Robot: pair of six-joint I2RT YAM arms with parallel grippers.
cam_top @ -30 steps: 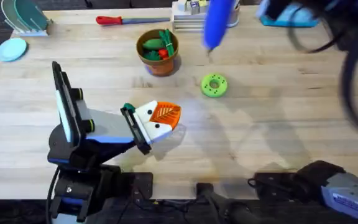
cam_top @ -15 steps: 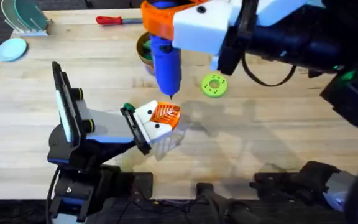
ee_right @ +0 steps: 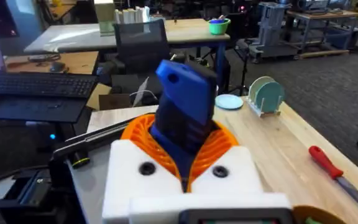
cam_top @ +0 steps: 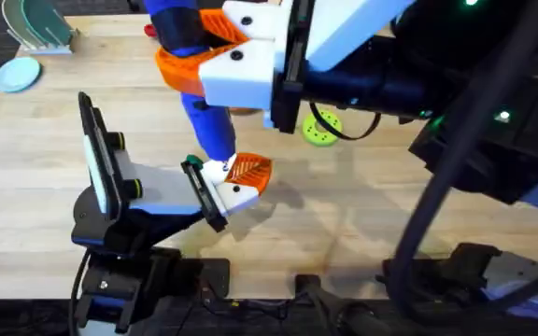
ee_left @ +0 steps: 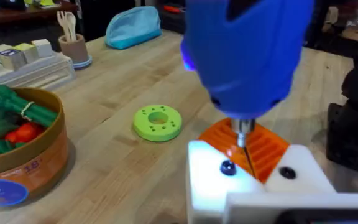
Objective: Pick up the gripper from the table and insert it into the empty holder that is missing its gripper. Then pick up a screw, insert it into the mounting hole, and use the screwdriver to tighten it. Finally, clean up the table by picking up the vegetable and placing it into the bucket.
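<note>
**Driver bit down on the holder**

Right pincer (cam_top: 215,61) is over the middle of the counter (cam_top: 390,205), its white fingers with orange pads clamped on the blue screwdriver (cam_top: 204,112), which hangs tip-down. From the right wrist view the screwdriver (ee_right: 184,115) sits squeezed between the two orange pads. Its thin metal bit (ee_left: 243,134) comes down at the white holder (cam_top: 224,184), right beside the orange ribbed gripper (cam_top: 248,170) seated in it. In the left wrist view that gripper (ee_left: 260,149) lies just behind two dark screw heads on the holder (ee_left: 247,180), and the bit meets the edge of it between them; whether the tip sits in a screw, I cannot tell.

Left pincer (cam_top: 232,182) rests low on the counter, pointing toward the centre; whether its fingers are apart or together, cannot tell.

The bucket (ee_left: 23,149) stands off to one side with green and red toy produce inside, the dark green vegetable (ee_left: 20,109) on top. A lime-green disc (cam_top: 320,131) lies flat near the holder, and a red-handled tool (ee_right: 331,167) lies at the far edge
</note>
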